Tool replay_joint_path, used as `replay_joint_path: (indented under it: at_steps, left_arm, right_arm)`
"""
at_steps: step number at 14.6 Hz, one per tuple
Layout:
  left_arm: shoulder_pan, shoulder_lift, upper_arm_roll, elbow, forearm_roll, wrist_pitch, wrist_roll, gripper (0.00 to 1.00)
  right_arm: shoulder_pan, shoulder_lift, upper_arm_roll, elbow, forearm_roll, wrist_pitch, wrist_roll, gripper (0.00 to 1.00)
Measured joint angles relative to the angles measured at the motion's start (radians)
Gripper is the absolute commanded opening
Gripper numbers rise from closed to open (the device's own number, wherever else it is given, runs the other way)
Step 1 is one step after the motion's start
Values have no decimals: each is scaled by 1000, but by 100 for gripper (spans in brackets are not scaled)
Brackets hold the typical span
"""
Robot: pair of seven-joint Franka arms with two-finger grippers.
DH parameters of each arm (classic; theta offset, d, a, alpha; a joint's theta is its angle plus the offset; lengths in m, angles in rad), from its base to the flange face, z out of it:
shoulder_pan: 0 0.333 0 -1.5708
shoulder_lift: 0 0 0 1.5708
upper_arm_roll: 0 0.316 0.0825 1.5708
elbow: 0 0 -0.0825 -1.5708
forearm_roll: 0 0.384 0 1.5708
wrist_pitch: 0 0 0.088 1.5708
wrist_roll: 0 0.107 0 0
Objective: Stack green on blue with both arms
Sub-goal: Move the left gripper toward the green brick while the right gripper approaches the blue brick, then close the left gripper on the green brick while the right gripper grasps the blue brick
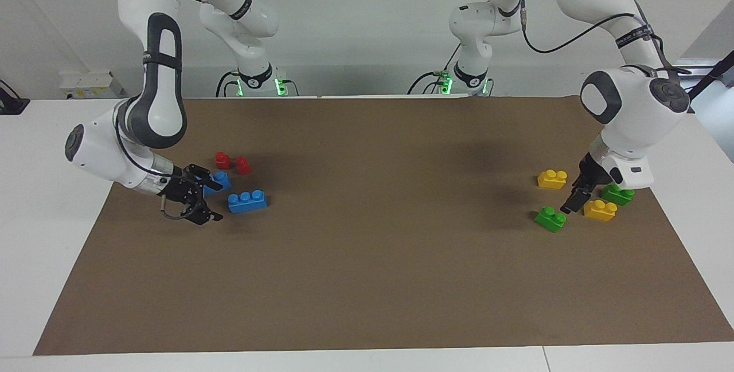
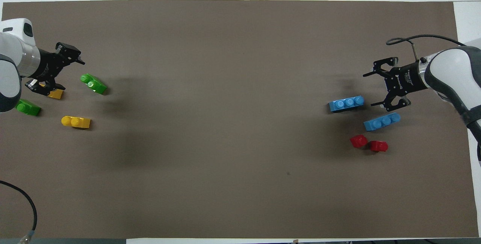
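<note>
While both of my arms reach out low over the brown mat, my left gripper hangs with fingers apart near the left arm's edge of the table, just beside the green brick, which lies untouched on the mat. My right gripper hangs with fingers spread near the right arm's edge, close to the blue brick, with a second blue brick nearer to me.

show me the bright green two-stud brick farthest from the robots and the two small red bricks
bright green two-stud plastic brick (image 1: pixel 550 219): facing view, its front face.
two small red plastic bricks (image 2: pixel 359 141): overhead view, top of the one toward the left arm's end.
</note>
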Motion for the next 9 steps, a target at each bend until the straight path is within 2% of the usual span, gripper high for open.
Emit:
replay_joint_path:
  at_steps: [4,9]
  left_arm:
    - [0,82,-1,0,-1,83,-89,100]
    - [0,135,-2,-4,-1,125,-109,100]
  right_arm:
    - [0,-1,0,-26,0,11,0,100]
    - [5,-7,9,-68,0,46,0,100]
